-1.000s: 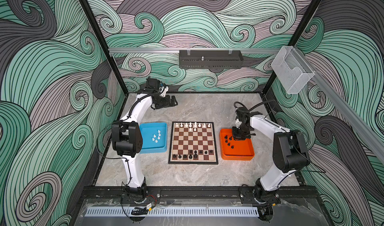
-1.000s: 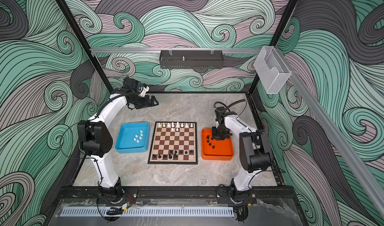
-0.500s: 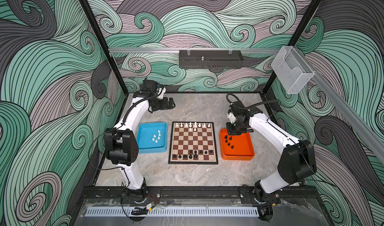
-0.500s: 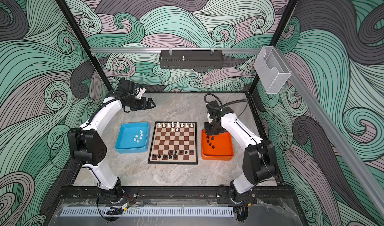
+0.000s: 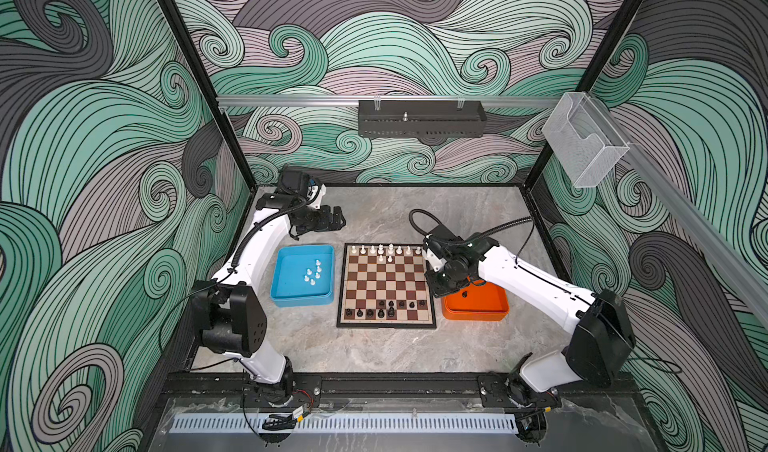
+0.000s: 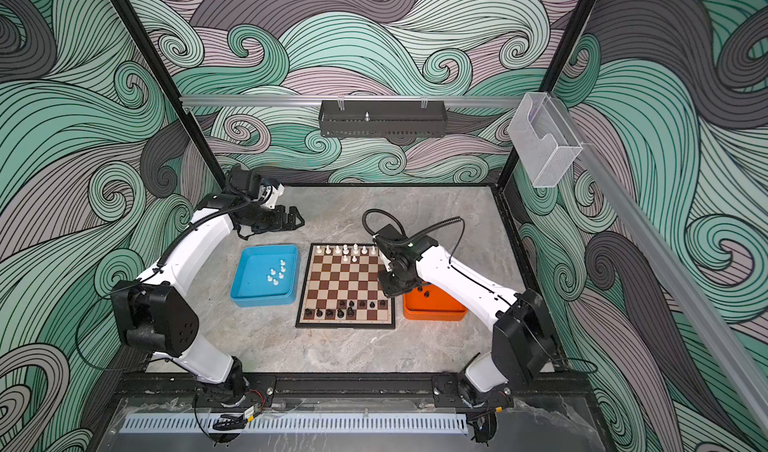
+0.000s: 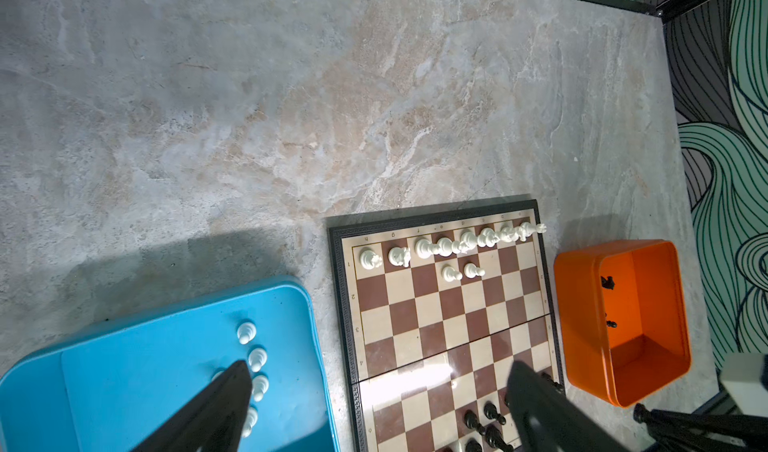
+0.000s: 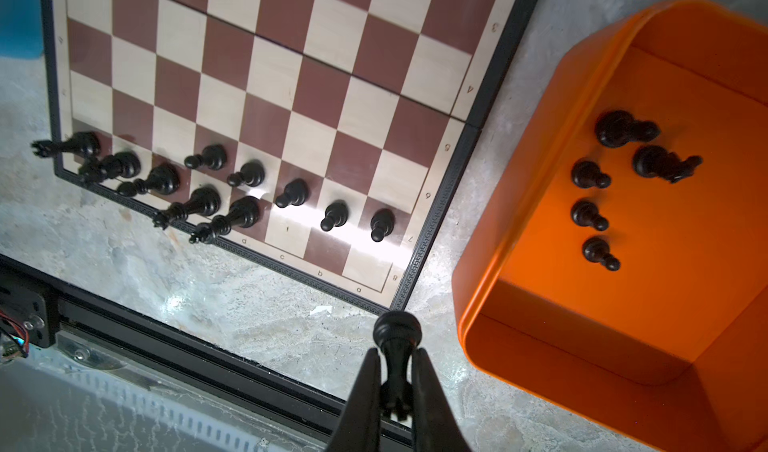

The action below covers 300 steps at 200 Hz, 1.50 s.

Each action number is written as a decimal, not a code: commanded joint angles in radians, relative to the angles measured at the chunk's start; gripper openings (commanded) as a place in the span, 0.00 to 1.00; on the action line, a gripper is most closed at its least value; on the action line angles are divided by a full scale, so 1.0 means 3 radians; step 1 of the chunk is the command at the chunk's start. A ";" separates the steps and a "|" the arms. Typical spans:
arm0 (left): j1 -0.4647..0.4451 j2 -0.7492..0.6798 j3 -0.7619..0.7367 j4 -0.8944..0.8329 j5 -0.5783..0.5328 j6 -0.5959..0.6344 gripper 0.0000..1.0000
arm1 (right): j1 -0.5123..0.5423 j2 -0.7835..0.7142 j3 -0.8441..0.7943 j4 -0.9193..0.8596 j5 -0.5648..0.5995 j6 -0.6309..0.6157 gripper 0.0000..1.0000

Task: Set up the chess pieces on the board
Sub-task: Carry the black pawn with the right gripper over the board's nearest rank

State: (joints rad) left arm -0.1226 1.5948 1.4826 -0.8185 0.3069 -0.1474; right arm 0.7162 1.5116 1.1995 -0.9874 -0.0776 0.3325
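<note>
The board (image 5: 386,281) (image 6: 345,281) lies mid-table. White chess pieces (image 5: 384,249) line its far row, with two pawns (image 7: 461,272) one row in. Black pieces (image 5: 384,309) (image 8: 208,188) stand in its two near rows. My right gripper (image 8: 395,356) is shut on a black piece (image 8: 397,331), whose round base points away from the fingers. It hangs over the gap between the board's right edge and the orange tray (image 5: 478,310). My left gripper (image 5: 336,220) (image 7: 380,371) is open and empty, raised behind the blue tray (image 5: 291,292).
Several white pawns (image 5: 312,273) (image 7: 253,358) lie in the blue tray (image 7: 124,367). Several black pieces (image 8: 594,196) lie in the orange tray (image 8: 498,229). A black frame rail (image 8: 166,346) runs along the table's front edge. The enclosure walls stand close on both sides.
My right arm has swung left from over the orange tray to the board's right edge, carrying the black piece. My left arm has shifted slightly toward the table's front edge and left, staying open.
</note>
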 commanded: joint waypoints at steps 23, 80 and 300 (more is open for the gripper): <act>-0.0026 -0.0185 -0.0080 -0.0140 -0.0131 0.0035 0.98 | 0.0195 0.0096 -0.0120 0.0075 0.0133 0.0159 0.15; -0.0026 -0.0333 -0.0257 -0.0163 -0.0189 0.0057 0.98 | 0.0393 0.0271 -0.0193 0.0172 0.0130 0.0206 0.15; -0.0026 -0.0330 -0.0284 -0.0243 -0.0220 0.0062 0.98 | 0.0435 0.0710 -0.0271 0.0374 0.0056 0.0154 0.15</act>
State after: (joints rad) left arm -0.1226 1.5097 1.3899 -0.8616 0.2535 -0.1398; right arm 0.8433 1.7115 1.1305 -0.8742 -0.0608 0.3771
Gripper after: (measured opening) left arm 0.979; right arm 0.153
